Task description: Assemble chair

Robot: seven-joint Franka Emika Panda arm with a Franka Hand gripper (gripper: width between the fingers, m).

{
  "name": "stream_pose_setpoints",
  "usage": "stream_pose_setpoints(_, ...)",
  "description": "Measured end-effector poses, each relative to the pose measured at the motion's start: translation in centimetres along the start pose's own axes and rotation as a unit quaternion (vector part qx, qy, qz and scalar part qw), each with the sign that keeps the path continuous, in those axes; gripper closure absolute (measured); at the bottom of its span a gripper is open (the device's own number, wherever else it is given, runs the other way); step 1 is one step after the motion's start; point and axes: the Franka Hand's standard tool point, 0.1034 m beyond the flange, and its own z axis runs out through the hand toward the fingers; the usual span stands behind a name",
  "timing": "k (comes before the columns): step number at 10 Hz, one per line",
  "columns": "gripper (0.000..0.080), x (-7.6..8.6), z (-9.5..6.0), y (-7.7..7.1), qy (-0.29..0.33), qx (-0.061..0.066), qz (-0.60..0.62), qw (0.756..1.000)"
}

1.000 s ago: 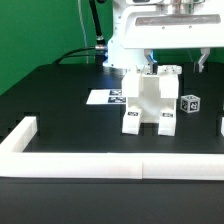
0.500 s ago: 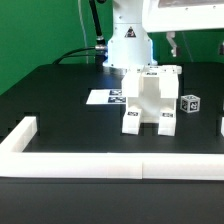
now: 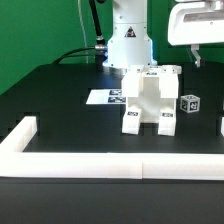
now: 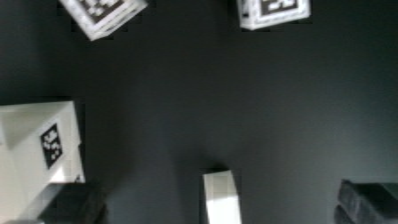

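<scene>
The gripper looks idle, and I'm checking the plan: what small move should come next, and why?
Probably lower toward the block at the exterior view's right edge: the gripper hangs open and empty high above the table, and that block stands loose, apart from the rest.

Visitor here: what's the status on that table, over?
Jaws open, empty, high at the exterior view's right. Chair part-built, standing mid-table, untouched. Small tagged block loose beside it. Nothing seen in the way.

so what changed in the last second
The gripper slid toward the exterior view's right, away from above the chair, and is now partly out of frame, jaws open and empty throughout. The chair, the small tagged cube beside it and the marker board stayed put.
</scene>
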Motion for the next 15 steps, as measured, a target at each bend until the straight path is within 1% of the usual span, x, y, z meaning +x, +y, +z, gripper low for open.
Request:
stream_pose_setpoints(3, 0.015, -0.1, 0.2, 0.0, 0.0, -0.001, 0.001, 1.0)
stream_pose_setpoints(4, 0.015, -0.8, 0.7, -0.5, 0.006, 0.0, -0.001, 1.0)
stream_pose_setpoints(5, 0.015, -1.2, 0.9, -1.2, 0.004, -0.001, -0.007, 1.0)
stream_pose_setpoints(6, 0.015, -1.4, 1.0, -1.6, 0.003, -0.001, -0.01, 1.0)
stream_pose_setpoints(8, 0.015, -2.1, 2.1, -2.6, 0.005, -0.001, -0.023, 1.0)
stream_pose_setpoints(11, 0.015, -3.5, 4.4, -3.8, 0.004, -0.007, -0.02, 1.0)
stream_pose_setpoints(14, 0.015, -4.7, 6.4, -4.4, 0.002, -0.014, -0.03, 0.999)
stream_pose_setpoints(15, 0.015, -5.1, 6.9, -4.4, -0.001, -0.017, -0.032, 0.999)
